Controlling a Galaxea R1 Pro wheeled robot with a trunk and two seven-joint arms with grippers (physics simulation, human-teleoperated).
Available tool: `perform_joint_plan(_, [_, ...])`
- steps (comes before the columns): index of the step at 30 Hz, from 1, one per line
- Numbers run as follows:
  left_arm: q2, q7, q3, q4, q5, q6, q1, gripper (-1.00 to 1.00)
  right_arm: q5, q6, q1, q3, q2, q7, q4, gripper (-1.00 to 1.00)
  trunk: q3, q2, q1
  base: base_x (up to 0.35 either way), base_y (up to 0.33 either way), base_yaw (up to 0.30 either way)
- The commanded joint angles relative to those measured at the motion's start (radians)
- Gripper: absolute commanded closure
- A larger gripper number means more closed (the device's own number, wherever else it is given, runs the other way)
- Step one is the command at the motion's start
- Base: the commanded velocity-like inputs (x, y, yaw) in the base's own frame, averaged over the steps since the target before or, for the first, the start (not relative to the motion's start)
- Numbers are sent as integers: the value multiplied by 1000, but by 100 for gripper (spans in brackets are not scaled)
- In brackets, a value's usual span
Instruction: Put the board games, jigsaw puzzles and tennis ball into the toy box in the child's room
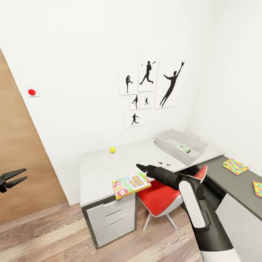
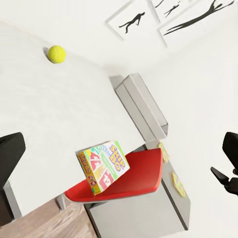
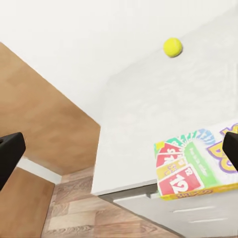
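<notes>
Only overhead, 2 jigsaw puzzles (image 1: 235,166) beyond the toy box (image 1: 181,145)

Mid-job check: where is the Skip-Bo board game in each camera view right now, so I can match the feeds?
Head view: the Skip-Bo board game lies on the table's front edge, overhanging it, beside the red chair.
Left wrist view: Skip-Bo lower centre, against the red chair seat.
Right wrist view: Skip-Bo at lower right, on the table's edge.
Shared landmark: the tennis ball, farther back on the same tabletop.
</notes>
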Motion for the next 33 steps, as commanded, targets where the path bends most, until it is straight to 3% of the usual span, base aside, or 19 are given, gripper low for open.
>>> perform_joint_plan(1, [0, -3, -2, 1, 3, 10, -1, -100, 9, 4, -1, 0, 1, 8, -1, -100, -1, -2, 1, -71, 72, 126])
perform_joint_plan(17, [0, -3, -2, 1, 4, 11, -1, -100, 8, 2, -1, 1, 2, 7, -1, -100, 24, -2, 1, -49, 50, 129])
perform_joint_plan(33, [-1, -3, -2, 1, 4, 11, -1, -100, 10, 1, -1, 2, 3, 5, -1, -100, 27, -2, 1, -1, 60, 74])
